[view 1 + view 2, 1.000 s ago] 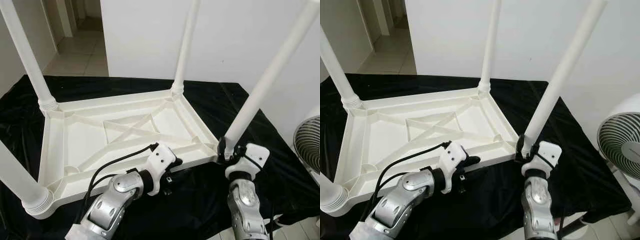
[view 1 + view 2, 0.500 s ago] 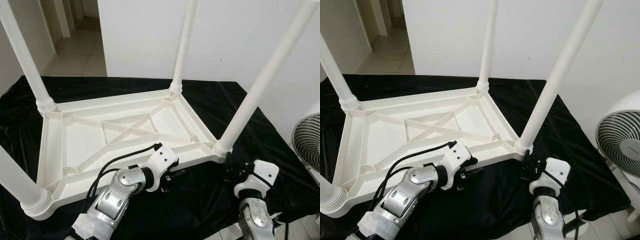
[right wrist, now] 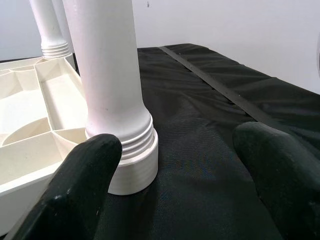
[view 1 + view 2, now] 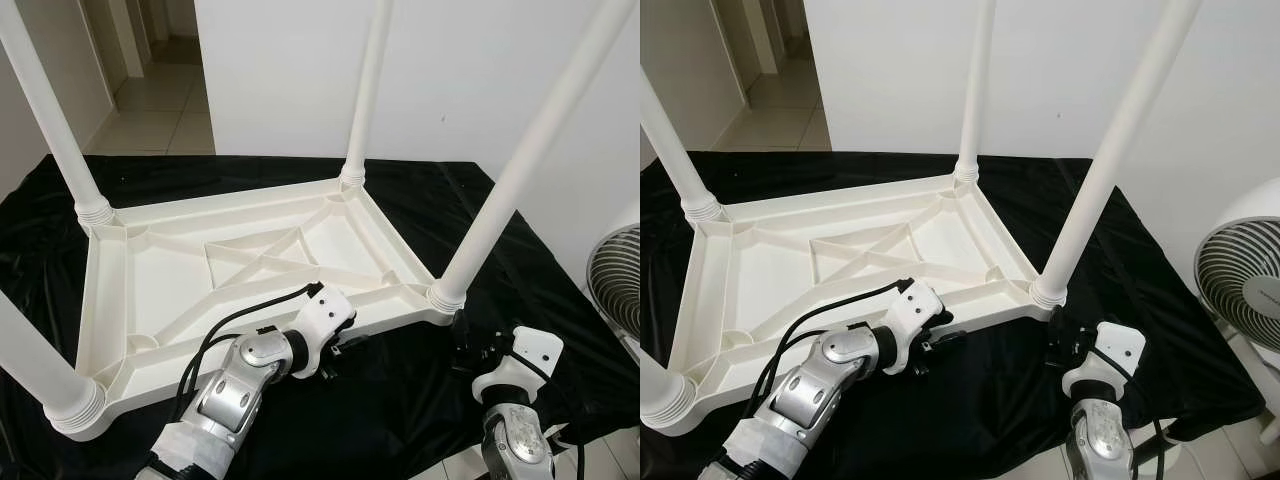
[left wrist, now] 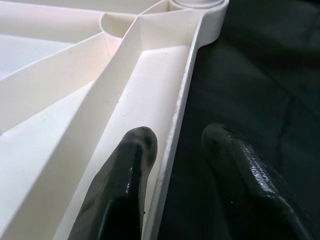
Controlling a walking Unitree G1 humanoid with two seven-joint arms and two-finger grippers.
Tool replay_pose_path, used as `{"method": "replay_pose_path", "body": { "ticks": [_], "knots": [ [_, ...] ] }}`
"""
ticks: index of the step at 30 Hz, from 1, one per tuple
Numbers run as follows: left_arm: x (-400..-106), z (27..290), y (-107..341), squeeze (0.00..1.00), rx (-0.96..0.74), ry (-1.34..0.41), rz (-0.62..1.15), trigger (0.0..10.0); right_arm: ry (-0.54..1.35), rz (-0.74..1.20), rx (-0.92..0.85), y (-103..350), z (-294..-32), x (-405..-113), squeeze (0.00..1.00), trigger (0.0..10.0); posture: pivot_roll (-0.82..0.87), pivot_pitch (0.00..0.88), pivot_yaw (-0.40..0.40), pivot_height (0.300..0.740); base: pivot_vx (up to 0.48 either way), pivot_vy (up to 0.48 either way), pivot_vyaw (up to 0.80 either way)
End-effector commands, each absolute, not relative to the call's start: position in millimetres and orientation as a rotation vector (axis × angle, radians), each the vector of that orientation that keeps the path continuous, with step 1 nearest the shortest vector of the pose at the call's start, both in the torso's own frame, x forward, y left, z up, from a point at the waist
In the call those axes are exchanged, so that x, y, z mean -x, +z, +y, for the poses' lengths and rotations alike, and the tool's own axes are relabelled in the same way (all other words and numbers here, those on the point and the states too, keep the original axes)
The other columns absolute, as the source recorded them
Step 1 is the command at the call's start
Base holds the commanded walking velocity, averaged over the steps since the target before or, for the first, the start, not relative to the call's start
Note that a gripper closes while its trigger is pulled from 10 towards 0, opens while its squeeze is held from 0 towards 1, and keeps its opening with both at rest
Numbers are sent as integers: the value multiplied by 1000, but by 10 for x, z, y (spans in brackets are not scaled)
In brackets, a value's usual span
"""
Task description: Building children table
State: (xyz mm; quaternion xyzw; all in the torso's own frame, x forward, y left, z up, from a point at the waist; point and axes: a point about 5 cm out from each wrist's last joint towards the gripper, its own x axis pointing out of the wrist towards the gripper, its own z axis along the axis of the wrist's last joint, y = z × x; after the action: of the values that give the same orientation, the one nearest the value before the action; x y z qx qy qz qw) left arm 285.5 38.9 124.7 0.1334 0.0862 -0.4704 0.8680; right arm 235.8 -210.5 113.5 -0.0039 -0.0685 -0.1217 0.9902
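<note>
A white plastic children's table (image 4: 102, 300) lies upside down on a black cloth (image 4: 400, 400), with its legs standing up. My left gripper (image 4: 345, 345) is at the table's near rim (image 5: 182, 100). It is open, with one finger (image 5: 125, 170) inside the rim and the other outside over the cloth. My right gripper (image 4: 470, 345) hovers low over the cloth, just in front of the near right leg (image 4: 510, 190). It is open and holds nothing. In the right wrist view the threaded base of that leg (image 3: 120, 145) stands ahead, beside one of the spread fingers (image 3: 75, 185).
A white floor fan (image 4: 1240, 290) stands off the cloth at the right. A white wall (image 4: 450, 80) rises behind the table. A tiled hallway (image 4: 160, 90) opens at the back left. Tall legs stand at the near left (image 4: 30, 350) and the far corners.
My right gripper was shut around the base of the near right leg; it has let go and drawn back down toward me. The left gripper has edged closer to the rim.
</note>
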Motion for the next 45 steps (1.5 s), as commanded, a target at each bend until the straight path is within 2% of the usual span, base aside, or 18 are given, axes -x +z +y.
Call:
{"method": "replay_pose_path", "body": {
  "ticks": [1, 14, 15, 16, 21, 22, 27, 36, 37, 38, 45],
  "knots": [
    [-2984, 473, 1253, 0, -302, -714, 164, 10000, -264, -135, -5, 1150, -2140, -2357, 0, 10000, -24, 32, -12, 740, 0, 0, 0],
    [-3026, 476, 1249, 0, -288, -666, 173, 10000, -266, -135, -11, 1183, -2136, -2377, 0, 10000, -28, 42, -15, 740, 0, 0, 0],
    [-3030, 490, 1246, 0, -285, -648, 176, 3373, -267, -136, -12, 1189, -2135, -2378, 0, 10000, -30, 45, -14, 740, 0, 0, 0],
    [-3036, 510, 1244, 0, -293, -631, 170, 0, -269, -136, -12, 1195, -2137, -2382, 0, 10000, -30, 45, -14, 740, 0, 0, 0],
    [-3063, 571, 1245, 0, -286, -558, 167, 0, -275, -139, -13, 1207, -2141, -2389, 0, 10000, -33, 49, -9, 740, 0, 0, 0],
    [-3099, 610, 1256, 0, -264, -487, 164, 0, -280, -141, -15, 1214, -2137, -2392, 0, 10000, -34, 51, -8, 740, 0, 0, 0],
    [-3133, 635, 1262, 0, -247, -433, 163, 0, -284, -142, -19, 1218, -2128, -2401, 0, 10000, -33, 50, -9, 740, 0, 0, 0],
    [-3172, 566, 1307, 0, -228, -455, 143, 0, -283, -151, -33, 1247, -2086, -2458, 0, 10000, -31, 49, -13, 740, 0, 0, 0],
    [-3157, 529, 1326, 0, -230, -496, 137, 10000, -282, -151, -32, 1247, -2089, -2464, 0, 10000, -29, 49, -14, 740, 0, 0, 0],
    [-3133, 493, 1343, 1000, -227, -548, 140, 10000, -281, -150, -30, 1247, -2092, -2468, 0, 10000, -26, 49, -13, 740, 0, 0, 0],
    [-3099, 461, 1368, 1000, -234, -622, 153, 10000, -281, -149, -28, 1245, -2090, -2479, 0, 10000, -23, 50, -4, 740, 0, 0, 0]
  ]
}}
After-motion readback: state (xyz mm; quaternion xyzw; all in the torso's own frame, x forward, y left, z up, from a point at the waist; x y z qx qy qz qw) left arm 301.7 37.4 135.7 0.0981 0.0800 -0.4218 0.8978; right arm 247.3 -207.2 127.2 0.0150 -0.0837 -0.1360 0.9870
